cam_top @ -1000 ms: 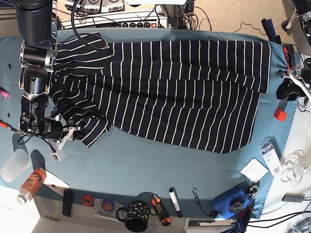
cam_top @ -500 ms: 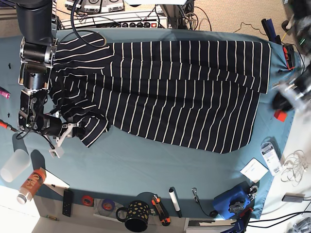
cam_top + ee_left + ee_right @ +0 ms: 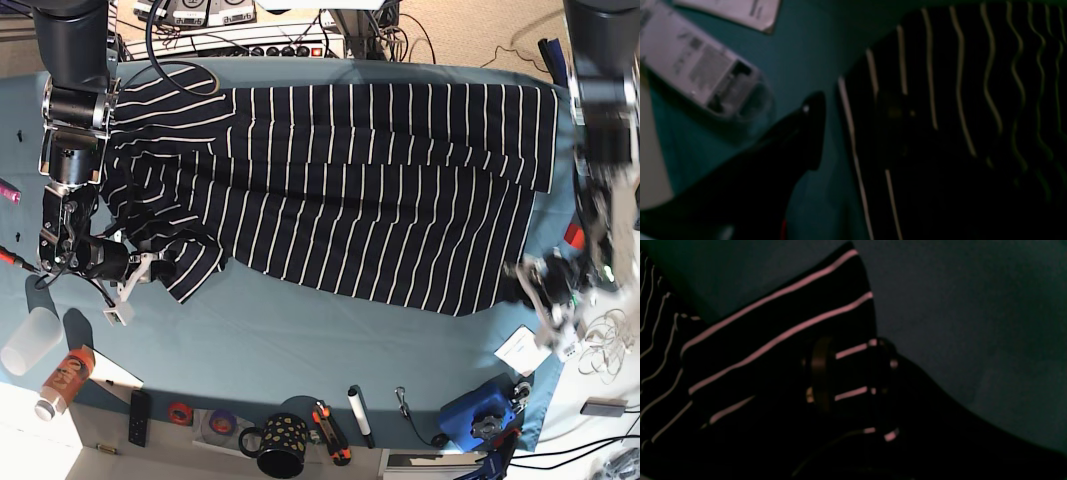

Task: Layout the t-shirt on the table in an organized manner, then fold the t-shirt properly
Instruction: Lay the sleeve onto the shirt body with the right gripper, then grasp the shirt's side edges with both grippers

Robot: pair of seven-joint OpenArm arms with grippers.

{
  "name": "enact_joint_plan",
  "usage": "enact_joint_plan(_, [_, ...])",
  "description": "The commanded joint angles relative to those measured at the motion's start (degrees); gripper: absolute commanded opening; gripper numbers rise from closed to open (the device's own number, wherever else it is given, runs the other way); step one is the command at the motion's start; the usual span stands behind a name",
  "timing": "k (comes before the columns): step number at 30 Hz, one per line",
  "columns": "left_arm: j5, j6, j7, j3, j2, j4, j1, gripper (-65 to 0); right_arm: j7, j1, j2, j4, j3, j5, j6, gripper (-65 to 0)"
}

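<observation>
T-shirt (image 3: 340, 190) fabric, dark with thin white stripes, sprawls across the far half of the teal-covered table (image 3: 300, 340), its hem near the table's right end in the base view and a sleeve bunched at the left. The right gripper (image 3: 150, 272) sits at that sleeve (image 3: 790, 333), its jaws parted with striped cloth lying between them, though whether they pinch it I cannot tell. The left gripper (image 3: 535, 285) hovers beside the lower hem corner, one dark finger (image 3: 806, 133) over bare cloth just off the shirt's edge, jaws apart and holding nothing. A clear packet (image 3: 703, 73) lies nearby, and a spotted mug (image 3: 280, 445) stands at the near rim.
</observation>
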Motion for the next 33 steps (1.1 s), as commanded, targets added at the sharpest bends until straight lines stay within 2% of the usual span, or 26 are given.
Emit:
enact_joint_plan(1, [-1.7, -1.6, -1.8, -0.1, -0.9, -1.7, -3.5, -39.4, -3.4, 0.2, 0.6, -0.1, -0.3, -2.6, -0.4, -44.9])
enact_joint_plan(2, [-1.5, -3.1, -2.8, -0.2, -0.7, -4.2, -5.1, -39.4, -3.4, 0.2, 0.7, -0.1, -0.3, -2.6, -0.4, -44.9])
enact_joint_plan(5, [3.0, -4.7, -6.2, -0.2, 0.6, -10.6, -8.3, -39.4, -3.4, 0.1, 0.6, -0.1, -0.3, -2.6, -0.4, -44.9])
enact_joint_plan(8, [7.6, -5.5, -6.4, -0.2, 3.1, -15.2, -9.5, -39.4, -3.4, 0.2, 0.6, -0.1, -0.3, -2.6, -0.4, -44.9])
enact_joint_plan(11, [9.4, -7.2, -6.3, -0.2, 5.4, -18.0, -9.4, -39.4, -3.5, 0.2, 0.6, -0.1, -0.3, -2.6, -0.4, -44.9])
enact_joint_plan(17, [8.8, -7.9, -6.3, -0.2, 6.2, -18.4, -9.8, -39.4, -6.1, 0.1, 0.8, -0.1, -0.3, -2.6, -0.4, -44.9])
enact_joint_plan(26, [9.1, -7.6, -5.8, -0.2, 5.7, -18.3, -9.9, -39.4, -5.6, 0.2, 0.9, -0.1, -0.3, -2.6, -0.4, -44.9])
enact_joint_plan(30, [4.8, -8.1, -5.6, -0.2, 3.4, -18.3, -12.5, -39.4, -5.6, 0.2, 0.9, -0.1, -0.3, -2.6, -0.4, -44.9])
enact_joint_plan(33, [0.3, -11.5, -0.9, -0.2, 2.0, -18.3, -15.6, -39.4, -5.5, 0.1, 0.9, -0.1, -0.3, -2.6, -0.4, -44.9])
